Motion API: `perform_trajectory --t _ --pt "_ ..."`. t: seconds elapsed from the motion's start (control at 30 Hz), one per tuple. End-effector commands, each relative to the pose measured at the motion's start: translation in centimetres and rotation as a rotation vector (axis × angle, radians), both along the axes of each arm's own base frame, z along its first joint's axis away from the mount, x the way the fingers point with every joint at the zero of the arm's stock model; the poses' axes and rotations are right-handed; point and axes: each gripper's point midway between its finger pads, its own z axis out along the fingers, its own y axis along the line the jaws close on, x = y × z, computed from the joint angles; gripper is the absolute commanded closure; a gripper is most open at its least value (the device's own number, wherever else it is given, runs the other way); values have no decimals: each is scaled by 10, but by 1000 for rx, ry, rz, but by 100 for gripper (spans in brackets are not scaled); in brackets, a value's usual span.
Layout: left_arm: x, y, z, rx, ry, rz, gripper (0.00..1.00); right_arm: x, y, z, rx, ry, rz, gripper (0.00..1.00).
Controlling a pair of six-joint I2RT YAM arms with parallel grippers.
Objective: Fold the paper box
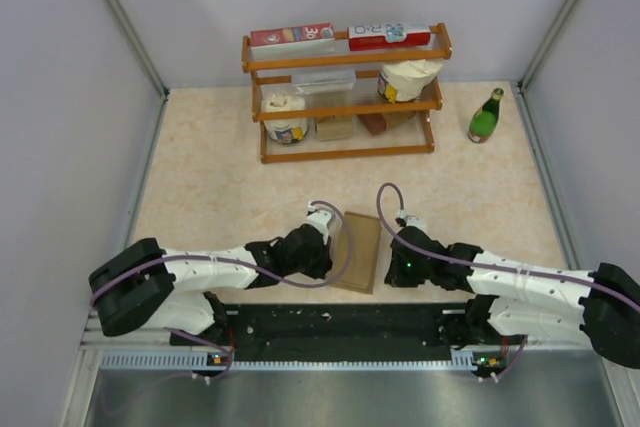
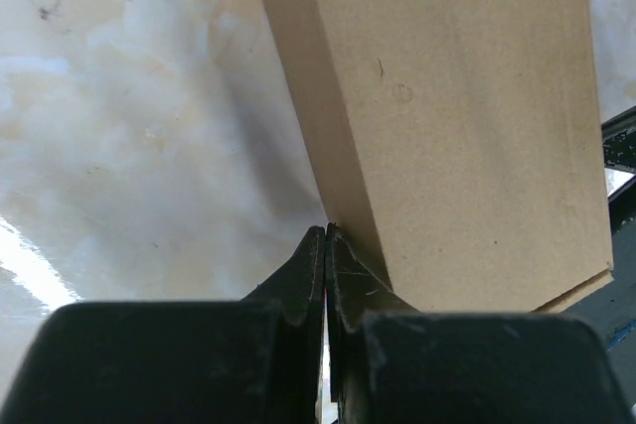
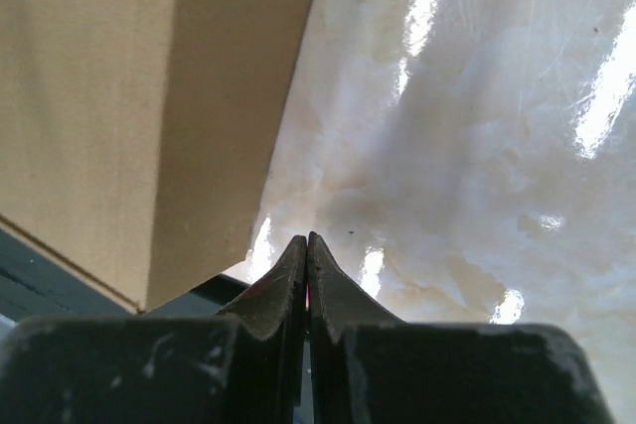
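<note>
Overhead view: bright, even light is spread; detail is held sharp.
Glare: white streaks are thrown across the surface (image 3: 477, 96) in the right wrist view.
Shadow: a soft dark band is cast beside the paper box (image 2: 447, 126) in the left wrist view.
Shade: its side face is seen darker in the right wrist view.

We look down on the paper box (image 1: 358, 252) from high behind; our wrist cameras sit close at its left and right, all sharing it.

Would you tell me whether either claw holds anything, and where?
Nothing held: left claw and right claw are shut empty beside the paper box.
</note>
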Motion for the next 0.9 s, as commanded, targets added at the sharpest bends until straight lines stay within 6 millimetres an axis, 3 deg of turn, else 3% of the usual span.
perform_trajectory --t 0.0,0.3,0.63,0.87 --pt "-1 -11 -2 -29 -1 10 100 -1 4 -6 1 12 -23 100" --pt "-12 -22 -3 -26 8 -18 100 -10 17 -8 -1 42 23 100" --pt "-27 -44 -2 -43 27 -47 100 -9 36 -6 67 50 37 100" --pt "-41 -53 -7 -52 72 4 100 -5 39 -1 96 44 -2 100"
